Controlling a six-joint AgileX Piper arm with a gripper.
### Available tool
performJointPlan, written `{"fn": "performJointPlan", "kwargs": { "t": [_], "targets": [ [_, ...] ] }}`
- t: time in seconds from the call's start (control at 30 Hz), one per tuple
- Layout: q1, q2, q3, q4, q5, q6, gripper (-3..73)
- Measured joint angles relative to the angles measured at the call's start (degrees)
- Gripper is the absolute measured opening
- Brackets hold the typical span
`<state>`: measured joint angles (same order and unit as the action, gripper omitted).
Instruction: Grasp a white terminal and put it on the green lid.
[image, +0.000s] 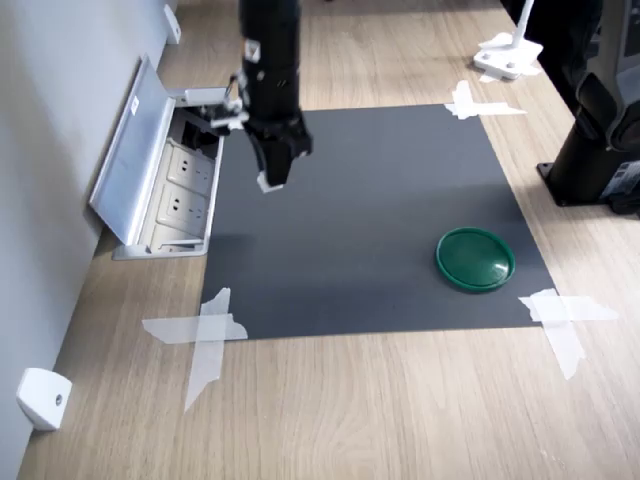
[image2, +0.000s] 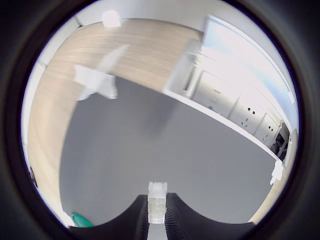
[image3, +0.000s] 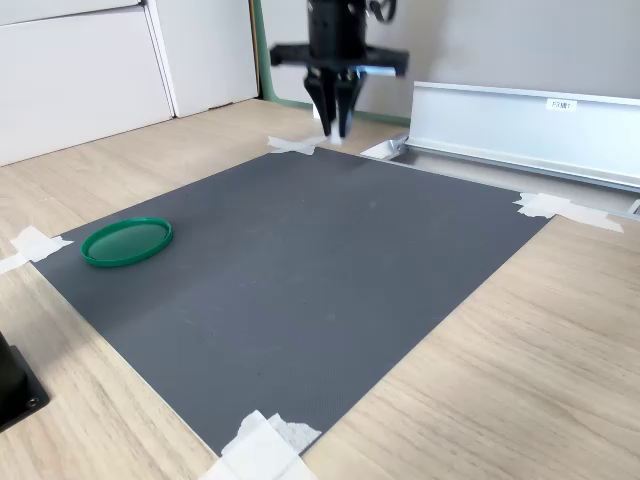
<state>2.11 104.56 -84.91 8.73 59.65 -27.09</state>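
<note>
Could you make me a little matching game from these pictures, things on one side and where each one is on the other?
Things:
1. terminal
2. lid
3. tape
4. socket box

Places:
A. on the mat's corners
B. beside the mat, cover open
C. pinched between the jaws, above the mat
D. lying empty on the mat

Pairs: 1-C, 2-D, 3-A, 4-B
</note>
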Motion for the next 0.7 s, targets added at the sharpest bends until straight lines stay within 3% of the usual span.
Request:
{"fn": "performJointPlan", "kwargs": {
  "t": [0.33, 0.7],
  "targets": [
    [4.15, -15.16, 18.66, 1.33, -0.03, -3.29, 8.9],
    [14.59, -27.96, 42.26, 1.69, -6.25, -3.53, 8.9]
  ]
}}
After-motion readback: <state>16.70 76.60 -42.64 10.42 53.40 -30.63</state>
